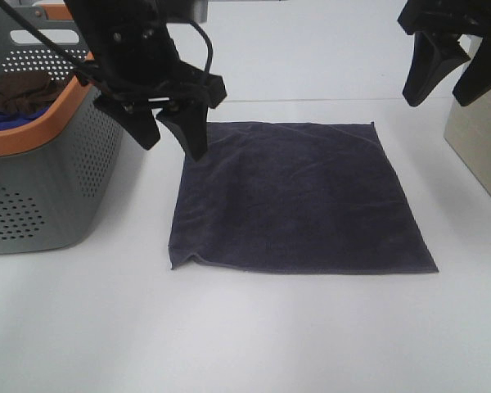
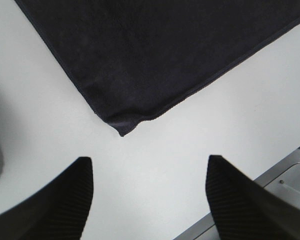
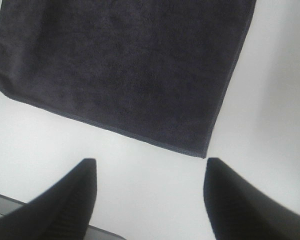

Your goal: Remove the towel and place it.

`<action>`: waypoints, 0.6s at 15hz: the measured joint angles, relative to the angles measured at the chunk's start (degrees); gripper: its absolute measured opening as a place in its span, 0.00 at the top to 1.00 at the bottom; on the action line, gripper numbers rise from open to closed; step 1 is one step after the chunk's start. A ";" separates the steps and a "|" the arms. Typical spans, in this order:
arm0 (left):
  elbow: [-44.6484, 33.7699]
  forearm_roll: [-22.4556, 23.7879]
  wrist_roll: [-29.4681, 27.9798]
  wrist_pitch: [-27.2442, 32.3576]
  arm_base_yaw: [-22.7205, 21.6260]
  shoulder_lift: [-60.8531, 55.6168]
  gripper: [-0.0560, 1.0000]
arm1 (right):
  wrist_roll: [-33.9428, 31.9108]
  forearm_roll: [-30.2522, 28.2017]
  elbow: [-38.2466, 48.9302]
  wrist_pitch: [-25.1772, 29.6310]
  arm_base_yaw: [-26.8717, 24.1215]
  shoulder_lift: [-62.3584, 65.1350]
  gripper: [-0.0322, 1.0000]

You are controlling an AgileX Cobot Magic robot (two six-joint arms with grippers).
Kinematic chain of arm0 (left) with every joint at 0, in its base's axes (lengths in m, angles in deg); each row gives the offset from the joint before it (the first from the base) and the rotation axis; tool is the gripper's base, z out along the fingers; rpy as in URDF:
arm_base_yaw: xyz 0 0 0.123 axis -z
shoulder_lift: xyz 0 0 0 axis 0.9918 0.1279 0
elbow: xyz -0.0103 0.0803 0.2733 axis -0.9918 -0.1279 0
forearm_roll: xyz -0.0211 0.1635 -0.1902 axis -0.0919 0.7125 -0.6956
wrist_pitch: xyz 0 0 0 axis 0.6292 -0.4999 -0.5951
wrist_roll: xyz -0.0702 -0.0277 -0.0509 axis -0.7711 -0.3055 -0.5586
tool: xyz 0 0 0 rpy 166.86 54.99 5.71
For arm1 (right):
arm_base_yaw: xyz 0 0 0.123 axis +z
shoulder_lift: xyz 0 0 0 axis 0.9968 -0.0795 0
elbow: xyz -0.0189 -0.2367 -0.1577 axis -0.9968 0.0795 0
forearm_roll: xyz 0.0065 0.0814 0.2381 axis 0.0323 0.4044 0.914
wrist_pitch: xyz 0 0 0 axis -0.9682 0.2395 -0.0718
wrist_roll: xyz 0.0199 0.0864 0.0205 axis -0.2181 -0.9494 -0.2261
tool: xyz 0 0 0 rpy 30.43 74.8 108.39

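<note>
**Towel flat on the table, both grippers empty**

I see the towel [image 1: 295,196] spread flat mid-frame on the white table [image 1: 245,336], one near corner slightly curled. My left gripper [image 1: 173,131] hangs above its upper-left corner, fingers apart, holding nothing. My right gripper [image 1: 454,78] sits in the upper right, also apart and empty. The basket [image 1: 61,176] at left holds brown and blue cloths.
</note>
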 joint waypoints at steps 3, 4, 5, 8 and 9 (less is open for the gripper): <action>0.00 2.46 -2.41 0.06 0.00 -5.04 0.35 | 0.00 0.00 0.00 0.06 0.00 3.09 0.43; 0.00 3.61 -3.32 0.11 0.00 -6.53 0.35 | 0.00 0.00 0.00 0.06 0.00 4.18 0.43; 0.00 5.56 -4.13 0.11 0.00 -8.02 0.34 | -0.29 -0.06 0.00 0.11 0.00 5.21 0.43; 0.00 10.14 -5.79 0.23 -2.18 -12.78 0.34 | -3.55 -4.64 0.00 0.17 0.00 8.65 0.43; 0.00 10.66 -5.84 0.23 -3.04 -13.41 0.34 | -4.35 -5.73 0.00 0.17 0.00 9.00 0.43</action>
